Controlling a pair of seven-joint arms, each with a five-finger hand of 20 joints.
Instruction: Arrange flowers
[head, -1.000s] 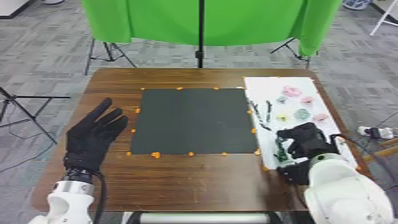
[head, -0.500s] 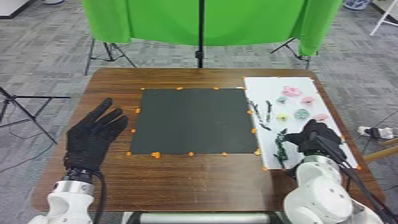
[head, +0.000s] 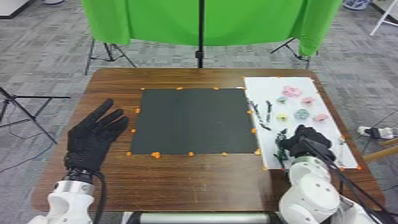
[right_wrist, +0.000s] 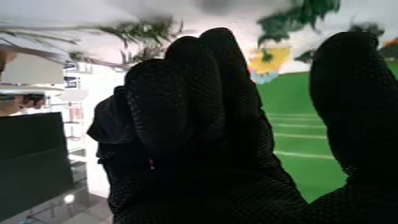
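Lower right, the black-gloved right hand (head: 305, 136), fingers pressed together, is likely needing a gentle, low pinch for the dark-green leafy sprig (head: 281, 144).

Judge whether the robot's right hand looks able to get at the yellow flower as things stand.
Probably yes: the right hand is over the white sheet, just nearer the robot than the yellow flower, and nothing visible stands between them; the green stem lies to the hand's left.

We count three pink flowers (head: 291, 91), two pale blue-green flowers (head: 302, 115), one yellow flower (head: 282, 117), two dark twigs (head: 268, 111), at least one green leafy stem (head: 282, 154), one white sheet (head: 277, 84), one dark sheet (head: 191, 120), one brown table (head: 204, 180), one green cloth (head: 151, 22)
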